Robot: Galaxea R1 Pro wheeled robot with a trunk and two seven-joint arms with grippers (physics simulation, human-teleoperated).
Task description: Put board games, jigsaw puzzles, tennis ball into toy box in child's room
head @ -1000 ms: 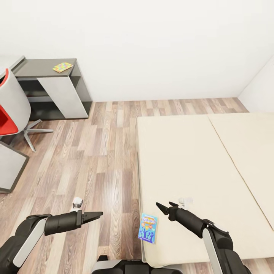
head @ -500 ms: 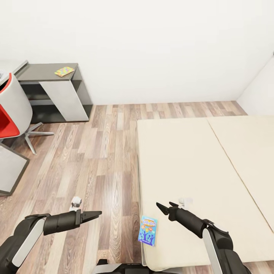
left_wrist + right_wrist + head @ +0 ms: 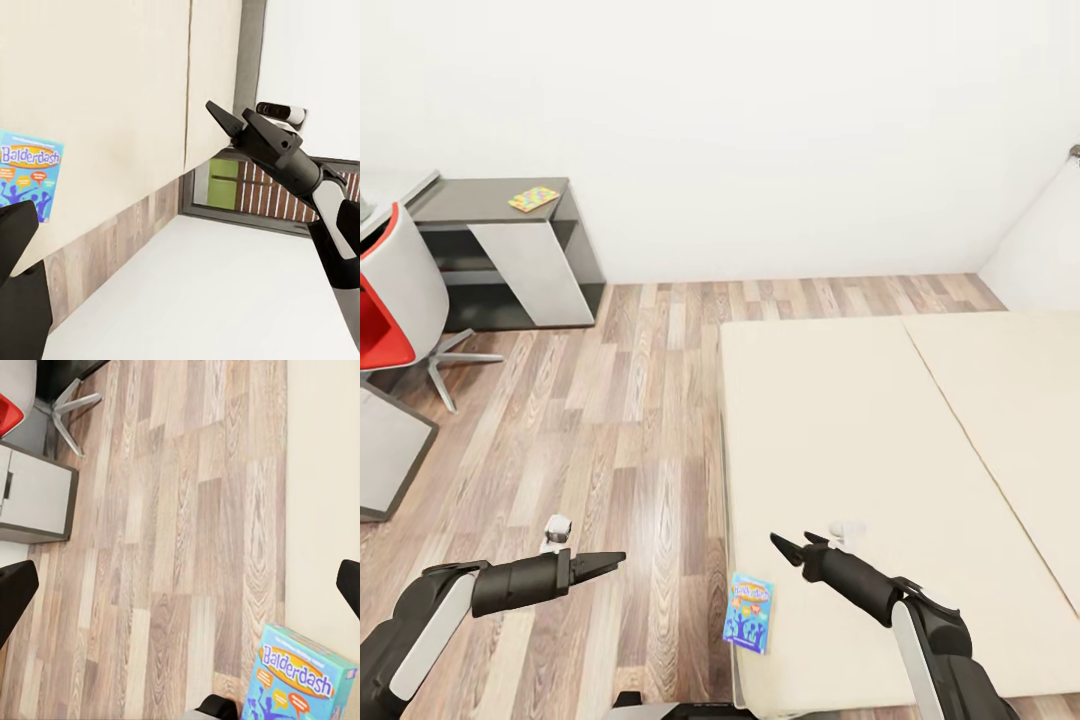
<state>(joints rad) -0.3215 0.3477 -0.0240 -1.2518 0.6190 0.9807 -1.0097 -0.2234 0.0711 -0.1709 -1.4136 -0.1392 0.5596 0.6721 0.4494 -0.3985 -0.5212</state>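
Observation:
A small blue board game (image 3: pixel 749 612) lies on the bed (image 3: pixel 880 440), at the near left corner of the beige mattress. Its lid reads Balderdash in the right wrist view (image 3: pixel 300 682) and the left wrist view (image 3: pixel 28 174). My right gripper (image 3: pixel 790 545) hovers open just above and right of it, with nothing between the fingers (image 3: pixel 15 592). The left wrist view catches it side-on (image 3: pixel 238 120). My left gripper (image 3: pixel 605 562) hangs open and empty over the wooden floor, left of the bed. Far off, a multicoloured jigsaw puzzle (image 3: pixel 534 198) rests on the table (image 3: pixel 470 200).
A red chair with a white shell (image 3: pixel 390 300) stands at the left by the table. A grey drawer unit (image 3: pixel 385 450) juts in at the left edge. Wooden floor (image 3: pixel 630 400) runs between table and bed. White walls close the room behind.
The whole view has shifted: table, floor and bed sit slightly lower in the picture, so the camera moved. Both grippers hold the same pose, and the blue game stays on the bed.

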